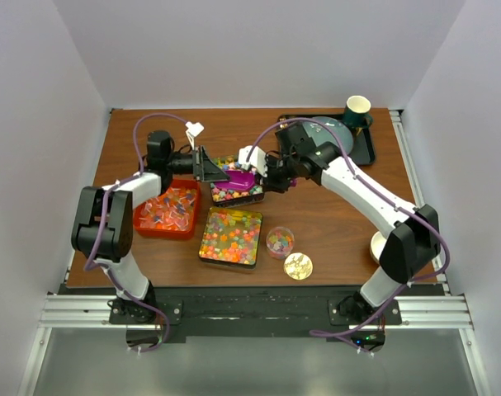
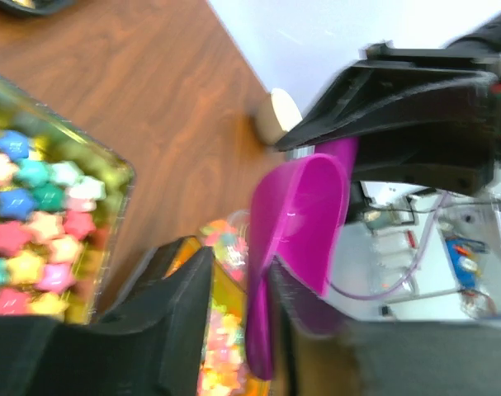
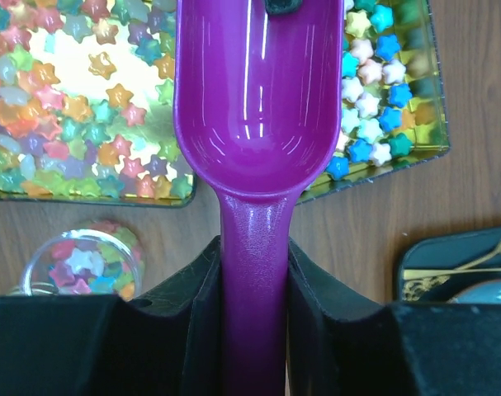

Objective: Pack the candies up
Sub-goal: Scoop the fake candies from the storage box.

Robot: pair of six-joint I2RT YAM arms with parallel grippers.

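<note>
Wood-grain table point(image 1: 341, 219): brown, smooth and matt. We see it boxed in by plain white walls point(image 1: 258, 49), with a metal rail point(image 1: 250, 312) along the near edge.
Gold lid point(image 1: 298, 266): a round, shiny disc lying flat on the table. Its embossed pattern is too small for us to read.
Candies point(image 3: 68, 99): small pastel stars in pink, blue, yellow, green and orange. We find them in the near tray point(image 3: 93, 199), the far tray point(image 3: 432, 140) and the jar point(image 3: 81, 264).
Trays: both are shallow rectangles with a mirror-like gold lining. They sit just beside each other at mid-table.
Jar: clear, round and partly filled, it stands on the table near the near tray.
Scoop point(image 3: 258, 124): glossy purple plastic with a rounded bare bowl and a narrow handle. It is held over the far tray.
Right pincer point(image 3: 254, 272): clamped on the scoop's handle, with one black finger on each side.
Left pincer point(image 1: 219, 169): its black jaws stand apart on either side of the scoop's front end. We cannot tell whether they press it.
Red tray point(image 1: 147, 224): a rectangle at the left, holding orange, red and blue pieces that we cannot identify.
Dark tray point(image 1: 367, 153): it sits at the far right corner and carries a green cup point(image 1: 357, 109).
</note>
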